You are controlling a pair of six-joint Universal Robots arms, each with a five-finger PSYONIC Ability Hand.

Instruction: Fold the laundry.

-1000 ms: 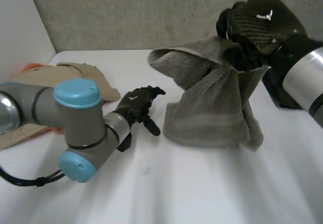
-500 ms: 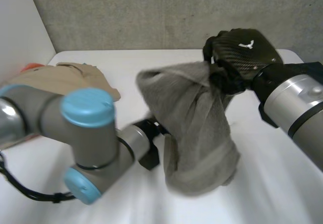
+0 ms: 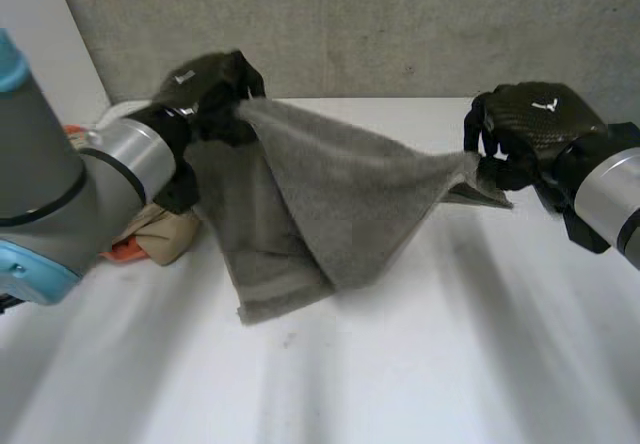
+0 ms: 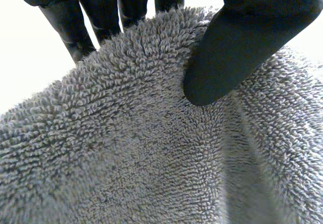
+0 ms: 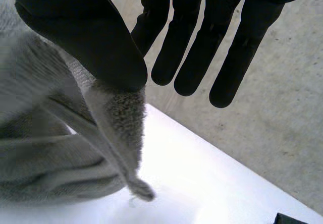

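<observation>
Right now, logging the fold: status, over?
Left hand and right hand each pinch one towel end. Towel stretched between them, draping to the table. Beige garment beside left arm.

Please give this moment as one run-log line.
left robot hand: pinching towel edge | right robot hand: pinching opposite corner | towel: spread between both, hanging | beige clothes: on table

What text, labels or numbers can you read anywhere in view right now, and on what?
No readable words or numbers anywhere.
Back of the right hand: a small white symbol, not letters.
Back of the left hand: a white smudge, too blurred to read.
The grey towel: no tag or print visible.
</observation>
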